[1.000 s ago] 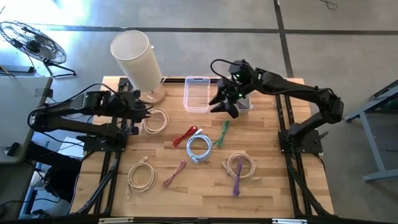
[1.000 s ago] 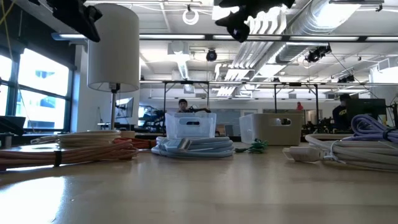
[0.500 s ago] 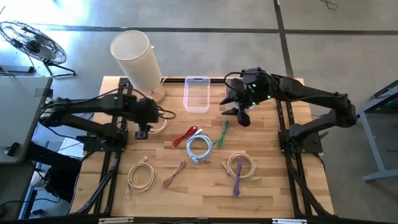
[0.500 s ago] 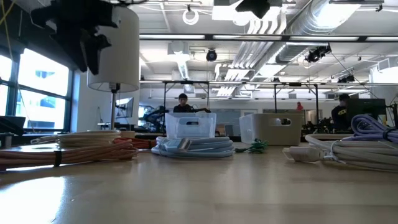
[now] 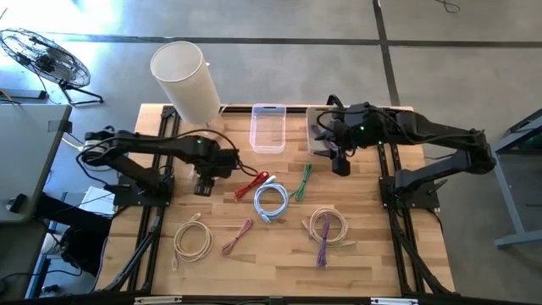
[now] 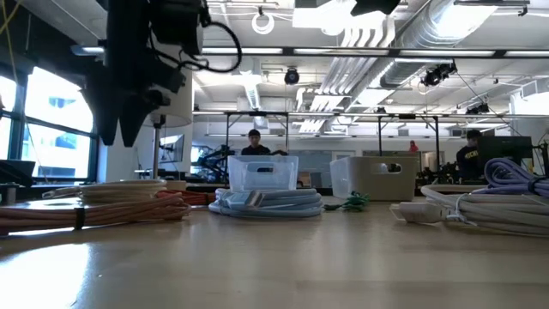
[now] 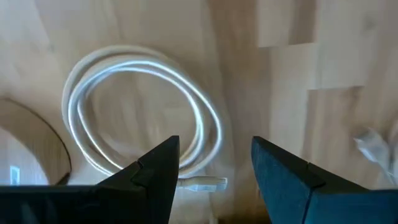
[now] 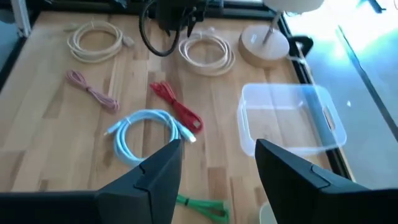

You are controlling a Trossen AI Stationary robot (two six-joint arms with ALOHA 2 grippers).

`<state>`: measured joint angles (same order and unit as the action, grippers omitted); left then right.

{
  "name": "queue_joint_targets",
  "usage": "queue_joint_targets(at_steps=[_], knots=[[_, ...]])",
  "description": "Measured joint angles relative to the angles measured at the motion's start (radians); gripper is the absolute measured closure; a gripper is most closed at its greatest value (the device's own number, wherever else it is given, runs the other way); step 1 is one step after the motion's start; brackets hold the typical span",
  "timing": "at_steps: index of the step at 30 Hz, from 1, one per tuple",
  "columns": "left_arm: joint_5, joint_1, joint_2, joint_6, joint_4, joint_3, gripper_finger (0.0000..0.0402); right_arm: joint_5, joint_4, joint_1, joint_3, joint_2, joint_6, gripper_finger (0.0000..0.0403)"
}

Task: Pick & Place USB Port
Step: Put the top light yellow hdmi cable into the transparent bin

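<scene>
Several coiled cables lie flat on the wooden table. A cream coil [image 5: 217, 163] [image 7: 143, 118] lies next to the lamp base. My left gripper [image 5: 203, 180] [image 7: 214, 177] hangs open above its near edge, fingers pointing down and clear of it in the low view [image 6: 122, 133]. A red cable [image 5: 251, 185], a white-blue coil [image 5: 271, 202] and a green cable [image 5: 301, 182] lie mid-table. My right gripper [image 5: 340, 163] [image 8: 217, 177] stands open in the air by the grey bin [image 5: 318, 135], holding nothing.
A clear bin [image 5: 268, 129] stands at the far middle. A lamp with a tall white shade [image 5: 185, 78] is at the far left. Another cream coil [image 5: 193, 239], a pink cable [image 5: 239, 235] and a cream-and-purple bundle [image 5: 326, 230] lie nearer the front edge.
My left gripper has come down beside the lamp, tipping its fingers down over the cream coil. My right gripper has drawn away from the clear bin toward the table's right edge, still holding nothing.
</scene>
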<state>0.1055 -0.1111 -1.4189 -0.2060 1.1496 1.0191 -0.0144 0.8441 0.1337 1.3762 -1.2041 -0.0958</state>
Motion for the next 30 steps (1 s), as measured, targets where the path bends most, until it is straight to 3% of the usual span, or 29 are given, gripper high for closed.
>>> queue_joint_targets(at_steps=[14,30], knots=[[0.016,0.000,-0.104,0.067,-0.104,0.000,0.0208,-0.040,0.085,-0.053,0.000,0.000,0.047,0.0206],[0.037,-0.001,-0.113,0.248,-0.105,0.000,0.0208,-0.043,0.103,-0.096,0.000,0.000,0.047,0.0206]])
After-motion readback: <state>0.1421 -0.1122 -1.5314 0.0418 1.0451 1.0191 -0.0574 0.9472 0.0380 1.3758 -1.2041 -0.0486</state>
